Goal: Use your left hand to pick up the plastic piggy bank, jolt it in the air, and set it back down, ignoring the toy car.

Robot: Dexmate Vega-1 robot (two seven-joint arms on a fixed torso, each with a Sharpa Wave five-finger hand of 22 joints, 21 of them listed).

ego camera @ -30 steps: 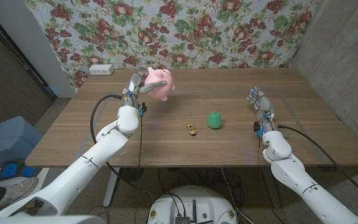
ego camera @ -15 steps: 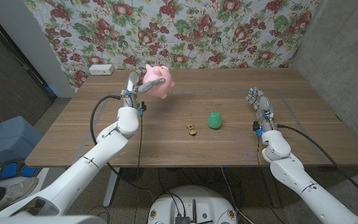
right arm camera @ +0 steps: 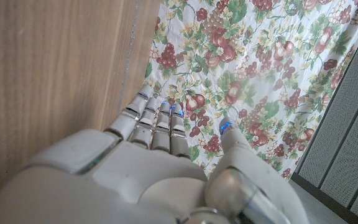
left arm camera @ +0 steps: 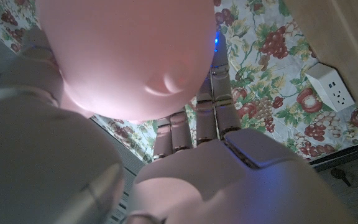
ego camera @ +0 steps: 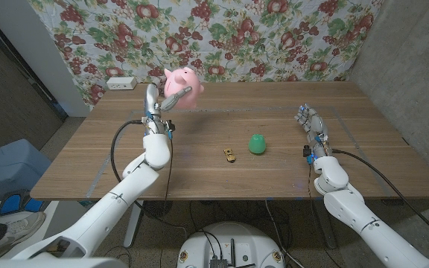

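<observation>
1. Right hand [ego camera: 313, 130] stands at the right side of the tabletop [ego camera: 274, 179], fingers [right arm camera: 157, 121] straight, side by side and slightly apart, holding nothing. Right wrist view: fingertips reach toward the flowered cloth [right arm camera: 241, 56] at the back.
2. Toy car [ego camera: 230, 155], small and yellow-brown, lies near the middle of the tabletop. A green rounded object [ego camera: 257, 144] stands just beside it, toward the right hand. Neither touches a hand.
3. Left hand [ego camera: 157, 108] is raised over the far left part of the tabletop, wrist upright, and holds the piggy bank [ego camera: 182, 83].
4. Piggy bank: pink plastic, clear of the tabletop, in the air at the level of the far edge, in front of the flowered cloth. It sits against the upper part of the hand, to the hand's inner side.
5. Fingers [ego camera: 186, 92] of the left hand point up beside the bank in the head view, one digit angled against its lower left side. Left wrist view: pink body [left arm camera: 129, 53] presses close over the palm, fingers [left arm camera: 207, 112] extending up behind it; thumb contact cannot be told.
6. White power strip [ego camera: 121, 83] lies at the far left corner, well apart from the bank.
</observation>
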